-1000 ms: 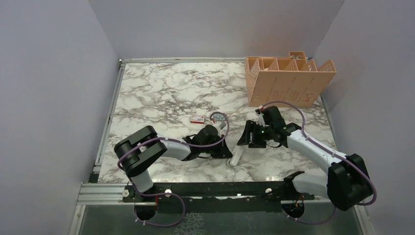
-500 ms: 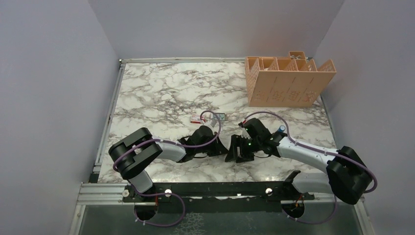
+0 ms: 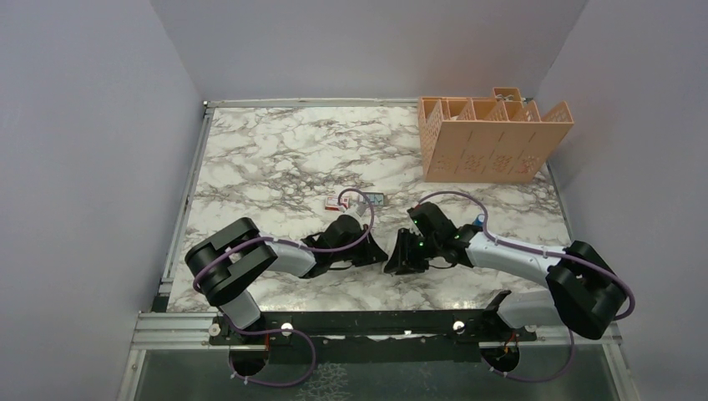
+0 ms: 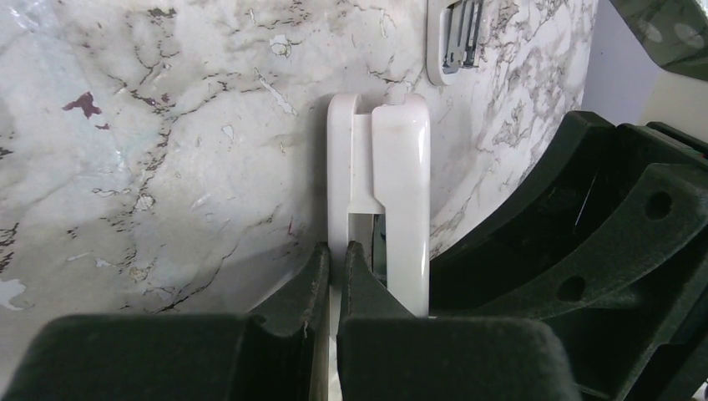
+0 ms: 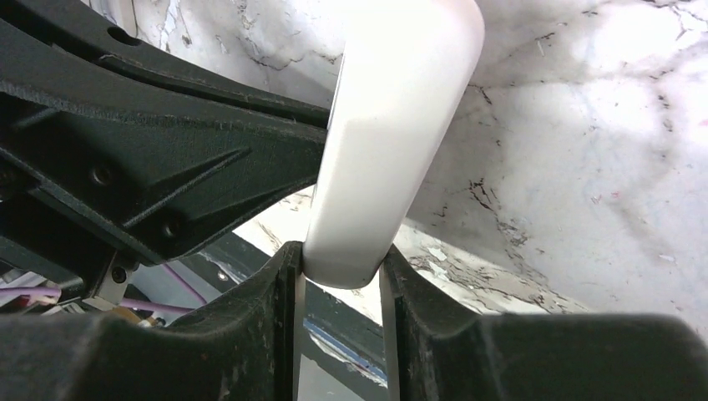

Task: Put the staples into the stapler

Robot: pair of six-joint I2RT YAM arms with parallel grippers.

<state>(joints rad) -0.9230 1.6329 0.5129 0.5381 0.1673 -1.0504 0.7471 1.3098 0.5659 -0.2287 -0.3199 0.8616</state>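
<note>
the left tool (image 4: 337, 259) pinches the thinner arm of the white stapler (image 4: 399, 167) and the right tool (image 5: 338, 255) is clamped on its rounded top, while the staples (image 4: 459, 38) lie in a grey tray (image 4: 433, 58) on the tabletop (image 4: 167, 125) just past the stapler's far end, roughly crosswise to its long axis, seemingly nearer the left arm.

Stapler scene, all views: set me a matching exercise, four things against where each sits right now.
Things:
1. stapler
2. staples
3. orange organiser
4. red-and-white box

Places:
A. at the far right of the table
B. in the flat grey tray
C. gripped by both the left gripper and the right gripper
D. beside the tray, on its left in the top view

Pairs: 1-C, 2-B, 3-A, 4-D
</note>
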